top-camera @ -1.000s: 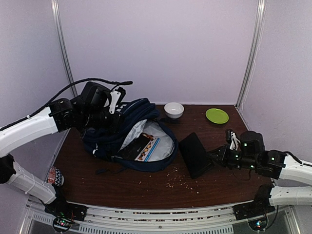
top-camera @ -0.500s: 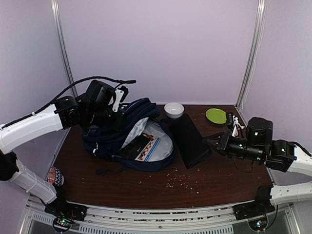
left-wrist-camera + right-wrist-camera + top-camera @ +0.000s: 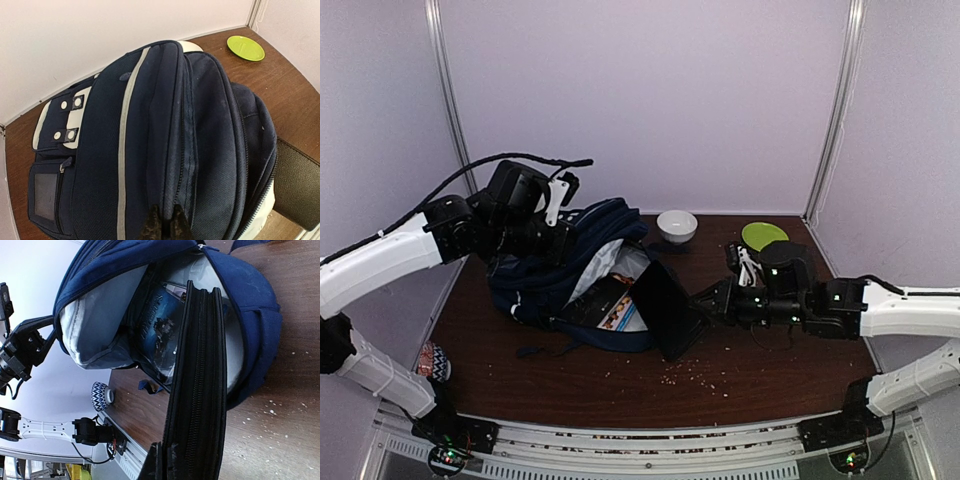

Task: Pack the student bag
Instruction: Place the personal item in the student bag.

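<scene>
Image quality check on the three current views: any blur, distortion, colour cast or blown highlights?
Top external: soft and dim, with a purple cast over everything. Left wrist: the student bag is sharp, but the table's far edge looks bowed by the wide lens. Right wrist: the scene sits sideways, the black case is crisp up close, and the wall behind is blown out to white.

Left wrist view: the left hand (image 3: pixel 163 227) is cropped by the bottom edge, with only the dark fingertips showing, pinched on a ridge of the student bag (image 3: pixel 150 130). The white bowl (image 3: pixel 192 46) is a sliver behind the bag, and the black zip case (image 3: pixel 300 192) runs off the right edge. Right wrist view: the right hand (image 3: pixel 162 465) and the case's near end are cut by the bottom edge, and the case covers part of the book (image 3: pixel 157 335) in the bag, cover print too blurry to read. Top view: the patterned cup (image 3: pixel 432 362) is half hidden behind the left arm.
</scene>
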Tool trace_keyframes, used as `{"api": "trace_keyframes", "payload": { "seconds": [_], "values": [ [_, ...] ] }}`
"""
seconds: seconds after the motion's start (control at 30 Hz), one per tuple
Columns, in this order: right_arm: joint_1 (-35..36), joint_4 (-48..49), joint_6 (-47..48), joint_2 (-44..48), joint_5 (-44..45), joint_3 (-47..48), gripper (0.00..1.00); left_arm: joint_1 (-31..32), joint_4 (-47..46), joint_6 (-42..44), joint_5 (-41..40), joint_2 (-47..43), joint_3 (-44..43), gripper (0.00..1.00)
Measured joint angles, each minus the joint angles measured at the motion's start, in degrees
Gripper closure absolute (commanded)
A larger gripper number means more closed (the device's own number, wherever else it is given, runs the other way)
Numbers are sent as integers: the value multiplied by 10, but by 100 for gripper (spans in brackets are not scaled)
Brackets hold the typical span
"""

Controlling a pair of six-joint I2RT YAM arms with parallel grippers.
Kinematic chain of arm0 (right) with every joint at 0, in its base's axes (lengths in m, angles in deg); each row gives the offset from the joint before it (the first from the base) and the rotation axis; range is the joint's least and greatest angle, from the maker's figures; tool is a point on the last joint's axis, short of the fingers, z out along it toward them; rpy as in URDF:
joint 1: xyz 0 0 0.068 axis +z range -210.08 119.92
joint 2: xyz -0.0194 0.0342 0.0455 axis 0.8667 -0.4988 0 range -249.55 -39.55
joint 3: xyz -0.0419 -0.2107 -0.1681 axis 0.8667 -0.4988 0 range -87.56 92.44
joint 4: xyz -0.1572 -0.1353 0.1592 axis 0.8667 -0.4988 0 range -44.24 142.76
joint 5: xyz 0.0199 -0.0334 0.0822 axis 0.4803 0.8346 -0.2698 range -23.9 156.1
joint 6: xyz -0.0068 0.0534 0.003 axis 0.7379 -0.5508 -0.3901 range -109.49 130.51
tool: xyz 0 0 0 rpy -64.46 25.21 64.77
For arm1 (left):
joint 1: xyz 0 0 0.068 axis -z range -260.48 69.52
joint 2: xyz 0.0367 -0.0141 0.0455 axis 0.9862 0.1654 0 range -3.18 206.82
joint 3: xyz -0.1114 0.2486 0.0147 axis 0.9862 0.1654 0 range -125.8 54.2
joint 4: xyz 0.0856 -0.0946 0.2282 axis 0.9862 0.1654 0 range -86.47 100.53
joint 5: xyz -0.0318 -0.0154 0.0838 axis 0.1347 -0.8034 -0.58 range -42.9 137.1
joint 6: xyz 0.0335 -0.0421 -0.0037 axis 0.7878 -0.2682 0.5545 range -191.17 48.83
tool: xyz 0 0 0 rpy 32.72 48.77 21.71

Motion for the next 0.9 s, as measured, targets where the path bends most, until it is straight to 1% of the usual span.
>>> {"api": "trace_keyframes", "payload": {
  "seconds": [0.27, 0.63, 0.73, 0.9],
  "values": [
    [0, 99, -13, -99, -21, 49, 100, -2, 0, 0, 31, -14, 11, 100],
    [-27, 218, -45, -341, -33, 162, 100, -3, 1, -2, 57, -71, 45, 100],
    [-37, 249, -51, -391, -30, 193, 100, -3, 0, -6, 63, -79, 53, 100],
    [-57, 256, -45, -441, -13, 249, 100, -3, -2, -10, 67, -85, 61, 100]
  ]
}}
